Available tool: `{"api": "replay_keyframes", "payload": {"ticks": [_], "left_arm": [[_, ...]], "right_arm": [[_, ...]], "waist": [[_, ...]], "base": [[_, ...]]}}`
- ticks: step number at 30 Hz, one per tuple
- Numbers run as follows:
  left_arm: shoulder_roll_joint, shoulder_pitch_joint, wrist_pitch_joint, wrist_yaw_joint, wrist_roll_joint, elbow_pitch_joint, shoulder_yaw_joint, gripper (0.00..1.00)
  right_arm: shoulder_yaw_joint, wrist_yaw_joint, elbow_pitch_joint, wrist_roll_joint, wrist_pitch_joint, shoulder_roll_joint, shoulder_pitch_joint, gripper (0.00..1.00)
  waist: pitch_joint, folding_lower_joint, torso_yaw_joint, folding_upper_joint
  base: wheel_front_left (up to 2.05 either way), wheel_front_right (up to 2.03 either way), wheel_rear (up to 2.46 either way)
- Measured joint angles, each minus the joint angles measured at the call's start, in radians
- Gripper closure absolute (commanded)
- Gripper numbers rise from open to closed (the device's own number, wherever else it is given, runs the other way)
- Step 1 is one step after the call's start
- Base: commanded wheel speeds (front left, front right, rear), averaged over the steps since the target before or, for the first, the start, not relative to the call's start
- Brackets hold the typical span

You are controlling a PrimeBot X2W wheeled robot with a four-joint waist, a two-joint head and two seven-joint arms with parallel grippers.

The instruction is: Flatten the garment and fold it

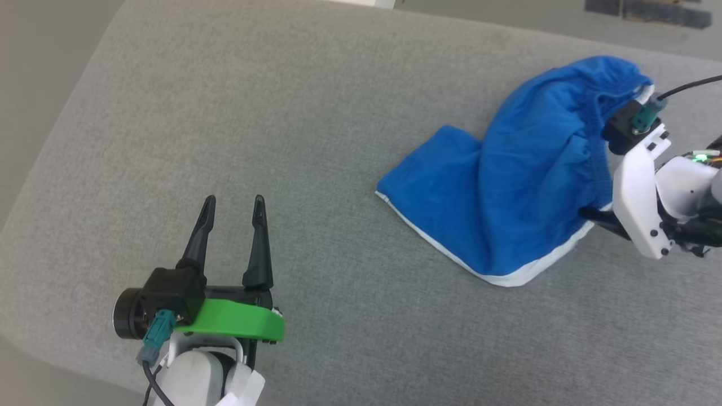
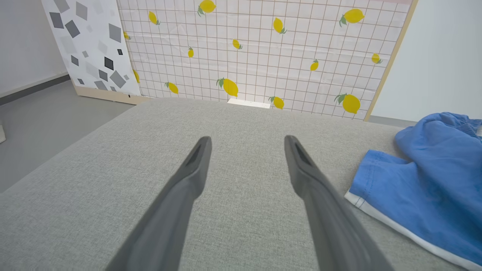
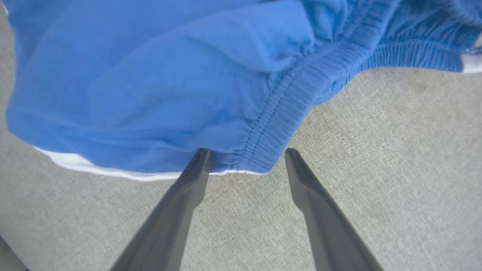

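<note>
The garment [image 1: 530, 175], bright blue shorts with white trim, lies crumpled and humped on the grey cushion at the right. In the left wrist view the garment [image 2: 425, 188] is at the right edge. My right gripper [image 3: 246, 152] stands open at the garment's [image 3: 158, 86] gathered waistband corner, fingertips just at the fabric edge, nothing clamped. In the head view the right arm's white wrist [image 1: 640, 192] is against the garment's right side, its fingers mostly hidden. My left gripper [image 1: 234, 206] is open over bare cushion, far left of the garment; its fingers [image 2: 196, 162] hold nothing.
The grey cushion surface [image 1: 282, 113] is broad, with floor beyond its left and far edges. A lemon-print panel [image 2: 263, 49] and a grey-patterned board [image 2: 90, 45] stand behind the cushion's far edge.
</note>
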Motion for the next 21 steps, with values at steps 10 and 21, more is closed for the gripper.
{"api": "replay_keyframes", "payload": {"ticks": [10,21], "left_arm": [[0.000,-0.009,0.000,0.009,-0.002,0.004,0.005,0.00],[0.000,0.029,0.000,0.008,0.009,0.014,0.032,0.00]], "right_arm": [[-0.011,0.000,0.024,-0.012,-0.017,0.020,0.041,1.00],[-0.006,0.000,-0.117,-0.020,-0.265,-0.067,0.105,1.00]], "waist": [[0.030,0.0000,0.018,0.0000],[-0.062,0.0001,-0.030,0.0000]], "base": [[0.00,0.00,0.00],[0.00,0.00,0.00]]}}
